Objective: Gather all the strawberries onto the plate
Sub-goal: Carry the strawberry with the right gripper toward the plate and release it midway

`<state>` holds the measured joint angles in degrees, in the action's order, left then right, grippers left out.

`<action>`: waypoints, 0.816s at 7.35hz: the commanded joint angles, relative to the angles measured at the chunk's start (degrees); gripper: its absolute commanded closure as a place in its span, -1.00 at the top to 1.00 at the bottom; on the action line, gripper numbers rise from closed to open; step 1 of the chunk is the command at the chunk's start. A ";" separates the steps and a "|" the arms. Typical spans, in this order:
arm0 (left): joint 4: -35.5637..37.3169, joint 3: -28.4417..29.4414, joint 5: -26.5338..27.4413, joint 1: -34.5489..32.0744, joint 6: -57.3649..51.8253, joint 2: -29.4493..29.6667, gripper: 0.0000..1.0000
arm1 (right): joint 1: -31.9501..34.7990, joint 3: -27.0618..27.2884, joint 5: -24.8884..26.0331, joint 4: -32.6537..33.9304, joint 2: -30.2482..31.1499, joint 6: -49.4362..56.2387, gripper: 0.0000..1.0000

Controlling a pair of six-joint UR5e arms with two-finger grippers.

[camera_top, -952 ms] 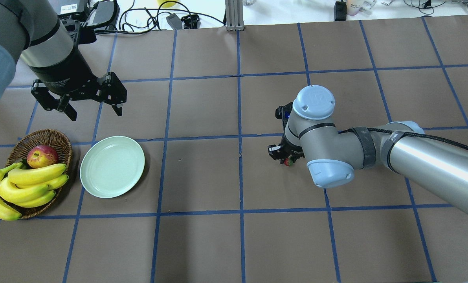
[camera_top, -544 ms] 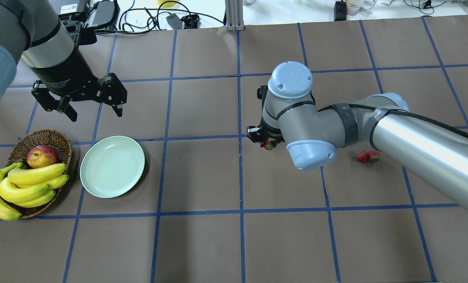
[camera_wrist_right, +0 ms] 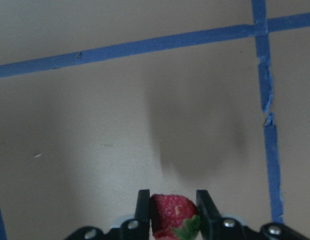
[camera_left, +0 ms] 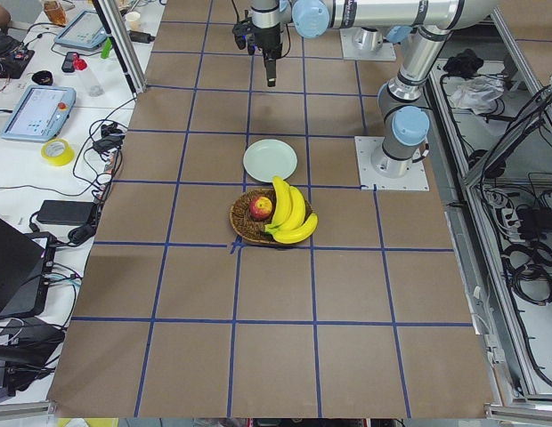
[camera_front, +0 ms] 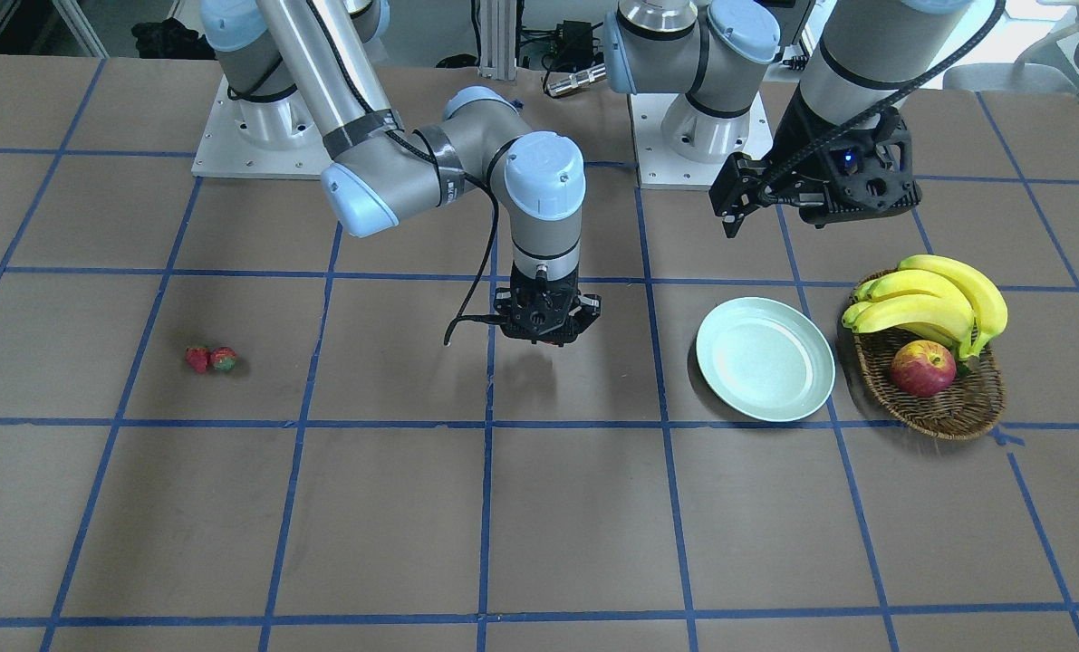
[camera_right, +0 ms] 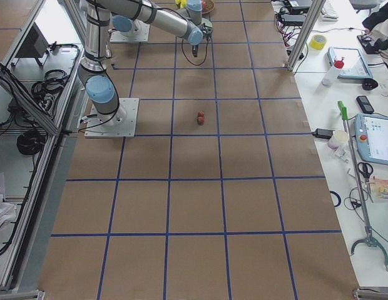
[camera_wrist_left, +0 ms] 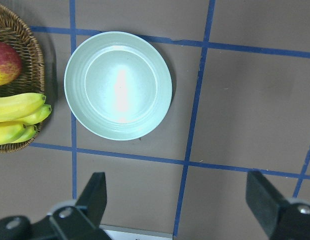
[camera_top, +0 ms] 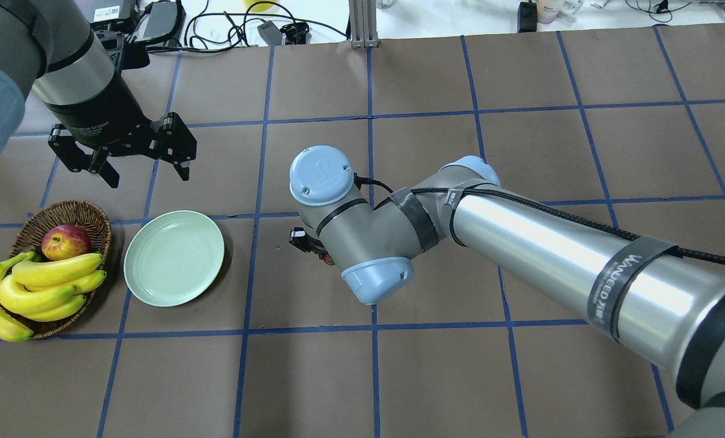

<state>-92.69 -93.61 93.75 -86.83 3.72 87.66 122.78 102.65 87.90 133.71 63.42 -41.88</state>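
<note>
My right gripper (camera_front: pixel 546 337) is shut on one strawberry (camera_wrist_right: pixel 172 214) and holds it above the table, right of the plate in the overhead view; a bit of red shows under the wrist (camera_top: pixel 327 260). The pale green plate (camera_top: pixel 174 257) lies empty; it also shows in the front view (camera_front: pixel 765 359) and the left wrist view (camera_wrist_left: pixel 118 85). Two more strawberries (camera_front: pixel 210 359) lie together on the table far from the plate; they also show in the right exterior view (camera_right: pixel 200 117). My left gripper (camera_top: pixel 142 167) is open and empty, hovering behind the plate.
A wicker basket (camera_top: pixel 97 220) with an apple (camera_top: pixel 65 241) and a bunch of bananas (camera_top: pixel 30 292) stands just left of the plate. The right arm (camera_top: pixel 551 255) stretches across the table's middle. Cables and boxes lie beyond the far edge.
My right gripper has carried the strawberry leftward across the table toward the plate. The two strawberries it uncovered are now hidden under the arm in the overhead view. The left arm has not moved.
</note>
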 commanded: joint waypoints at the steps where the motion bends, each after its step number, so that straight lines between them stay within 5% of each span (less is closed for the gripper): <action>1: -0.03 0.00 -0.06 0.00 0.06 -0.04 1.00 | 0.80 -0.16 1.65 0.94 -1.80 -3.64 0.97; 4: 0.14 0.00 -0.06 0.43 -0.38 0.05 1.00 | -0.68 -0.95 2.28 -0.71 2.99 -1.12 1.00; 6: 0.23 0.27 -0.50 0.70 -0.73 0.23 1.00 | -14.06 -0.52 5.44 -14.98 9.32 10.53 1.00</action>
<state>-92.54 -93.46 93.36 -86.36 3.14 87.82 116.65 101.95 92.15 126.91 68.69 -38.13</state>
